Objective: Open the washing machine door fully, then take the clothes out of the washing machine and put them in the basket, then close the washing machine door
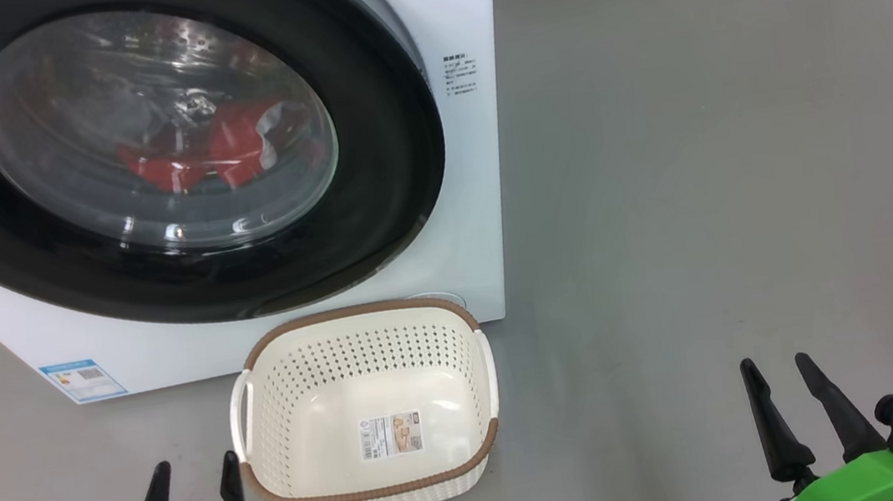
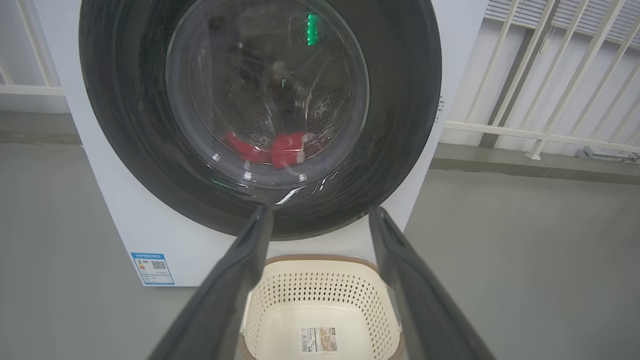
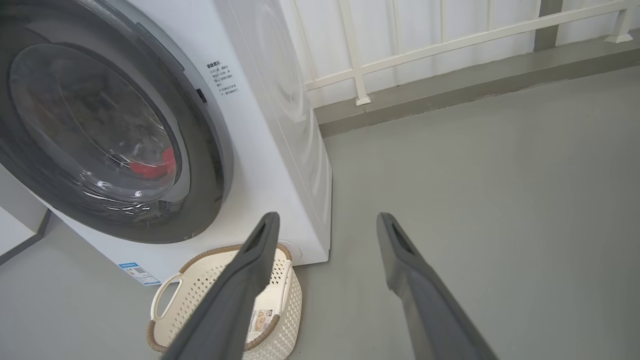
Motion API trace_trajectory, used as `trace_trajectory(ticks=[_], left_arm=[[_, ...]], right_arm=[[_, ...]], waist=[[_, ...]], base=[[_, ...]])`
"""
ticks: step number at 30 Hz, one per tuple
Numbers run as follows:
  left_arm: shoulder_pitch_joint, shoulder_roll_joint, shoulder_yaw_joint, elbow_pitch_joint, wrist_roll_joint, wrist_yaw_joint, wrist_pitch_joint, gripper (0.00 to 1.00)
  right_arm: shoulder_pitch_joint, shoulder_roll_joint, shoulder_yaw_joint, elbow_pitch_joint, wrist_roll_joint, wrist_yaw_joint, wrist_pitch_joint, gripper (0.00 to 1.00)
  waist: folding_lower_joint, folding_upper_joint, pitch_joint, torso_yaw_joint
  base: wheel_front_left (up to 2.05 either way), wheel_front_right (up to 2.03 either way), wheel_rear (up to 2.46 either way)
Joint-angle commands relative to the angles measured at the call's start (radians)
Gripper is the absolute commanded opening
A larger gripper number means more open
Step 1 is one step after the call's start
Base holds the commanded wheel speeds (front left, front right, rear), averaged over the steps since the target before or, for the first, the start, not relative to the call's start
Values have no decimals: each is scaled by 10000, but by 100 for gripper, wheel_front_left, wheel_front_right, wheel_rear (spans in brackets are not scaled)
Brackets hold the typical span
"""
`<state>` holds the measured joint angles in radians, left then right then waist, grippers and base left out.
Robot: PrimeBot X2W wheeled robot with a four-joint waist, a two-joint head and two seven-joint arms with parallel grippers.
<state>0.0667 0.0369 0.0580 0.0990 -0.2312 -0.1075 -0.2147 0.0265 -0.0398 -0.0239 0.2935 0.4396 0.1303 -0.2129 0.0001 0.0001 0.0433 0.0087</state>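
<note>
The white washing machine (image 1: 445,15) stands at the upper left of the head view. Its round black-rimmed door (image 1: 395,164) looks shut against the front. Red clothes (image 1: 225,154) show through the glass, low in the drum. The cream basket (image 1: 359,328) sits on the floor right before the machine, with just a paper label in its bottom. My left gripper (image 1: 194,468) is open, low and left of the basket. My right gripper (image 1: 779,368) is open too, far to the right over bare floor. The left wrist view looks at the door (image 2: 400,100), the clothes (image 2: 287,150) and the basket (image 2: 280,300).
Grey floor (image 1: 698,171) spreads to the right of the machine. A white railing (image 3: 425,45) and a low kerb run behind it. A blue label (image 1: 83,380) marks the machine's lower left corner.
</note>
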Motion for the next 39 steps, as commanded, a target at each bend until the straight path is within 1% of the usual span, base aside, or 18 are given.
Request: trace_trajectory(ticks=[1,12,17,26,27,28,29,32,36,39], left_arm=[[-22,128,321,-300,366,-74,-181,100],[34,135,499,-38,1111,-146,-471,100],[21,135,517,231,1068,-173,-471,100],[-40,134,539,277,1013,-201,-471,100],[-52,134,538,274,1014,-203,-471,100],[-59,134,538,269,1010,-205,-471,100],[-65,134,534,265,1006,-207,-471,100],[-89,134,498,256,993,-211,-471,100],[-190,134,379,221,950,-216,-471,100],[-334,134,229,196,908,-219,-471,100]], right_arm=[[-39,-136,146,-282,-349,4,-198,100],[207,-130,-46,-295,-1198,4,-488,100],[339,-119,-160,-245,-1160,4,-488,100],[329,-109,-176,-332,-1200,4,-488,100],[311,-109,-161,-361,-1218,4,-488,75],[285,-108,-145,-386,-1179,4,-488,43],[248,-108,-118,-419,-1090,4,-488,0],[47,-107,-17,-568,-730,4,-488,0],[-535,-106,240,-885,173,4,-488,0],[-1264,-106,320,-1101,1234,4,-488,0]], waist=[[0,-1,15,-8],[0,-1,43,2],[0,-1,35,12],[0,-1,52,6],[0,-1,55,9],[0,-1,60,13],[0,-1,68,16],[0,-1,118,32],[0,-1,305,94],[0,-1,534,196]], base=[[0,0,0],[0,0,0],[0,0,0],[0,0,0],[0,0,0],[0,0,0],[0,0,0],[0,0,0],[0,0,0],[0,0,0]])
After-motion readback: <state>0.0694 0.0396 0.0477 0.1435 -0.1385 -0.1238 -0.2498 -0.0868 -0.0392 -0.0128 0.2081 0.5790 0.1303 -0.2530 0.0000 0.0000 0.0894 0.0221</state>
